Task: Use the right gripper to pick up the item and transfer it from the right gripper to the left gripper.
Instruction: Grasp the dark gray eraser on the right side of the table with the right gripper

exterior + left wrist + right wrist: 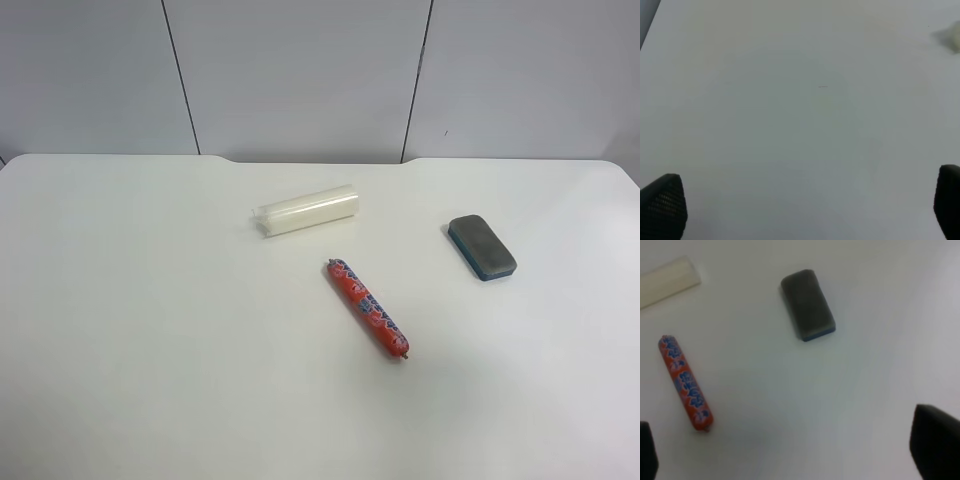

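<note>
The item [481, 246], a small block with a dark grey felt top and a blue base, lies flat on the white table [150, 330] at the exterior high view's right. It also shows in the right wrist view [807, 304], some way ahead of my right gripper [790, 450], whose two black fingertips [935, 440] stand wide apart at the frame's edges with nothing between them. My left gripper [805, 207] is open too, over bare table, its fingertips [662, 205] far apart. Neither arm shows in the exterior high view.
A red printed sausage tube [367, 308] lies near the table's middle, also in the right wrist view [685, 383]. A white translucent roll [305, 210] lies behind it, with an end of it in the right wrist view [667, 281]. Grey wall panels [300, 70] back the table.
</note>
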You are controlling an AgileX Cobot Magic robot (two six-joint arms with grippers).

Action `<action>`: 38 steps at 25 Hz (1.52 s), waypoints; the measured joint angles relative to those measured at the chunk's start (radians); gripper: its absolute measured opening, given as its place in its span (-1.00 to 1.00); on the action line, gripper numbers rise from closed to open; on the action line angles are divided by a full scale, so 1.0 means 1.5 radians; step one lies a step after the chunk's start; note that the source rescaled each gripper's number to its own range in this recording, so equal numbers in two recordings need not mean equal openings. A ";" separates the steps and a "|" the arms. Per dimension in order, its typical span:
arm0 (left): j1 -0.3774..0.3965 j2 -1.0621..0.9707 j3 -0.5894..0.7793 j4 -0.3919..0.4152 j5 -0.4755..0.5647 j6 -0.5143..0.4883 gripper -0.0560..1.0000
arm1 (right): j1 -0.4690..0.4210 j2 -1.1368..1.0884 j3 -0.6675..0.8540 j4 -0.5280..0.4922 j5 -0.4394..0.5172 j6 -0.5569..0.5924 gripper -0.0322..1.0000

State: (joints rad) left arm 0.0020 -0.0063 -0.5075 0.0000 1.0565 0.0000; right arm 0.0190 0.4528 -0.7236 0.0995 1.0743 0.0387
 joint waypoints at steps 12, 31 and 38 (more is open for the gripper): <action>0.000 0.000 0.000 0.000 0.000 0.000 1.00 | 0.000 0.398 -0.157 -0.002 -0.004 -0.074 1.00; 0.000 0.000 0.000 0.000 0.000 0.000 1.00 | 0.000 0.806 -0.357 -0.011 -0.003 -0.167 1.00; 0.000 0.000 0.000 0.000 0.000 0.000 1.00 | 0.000 0.915 -0.360 -0.012 -0.026 -0.213 1.00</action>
State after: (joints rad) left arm 0.0020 -0.0063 -0.5075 0.0000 1.0565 0.0000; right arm 0.0190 1.8259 -1.2632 0.0820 1.0359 -0.2801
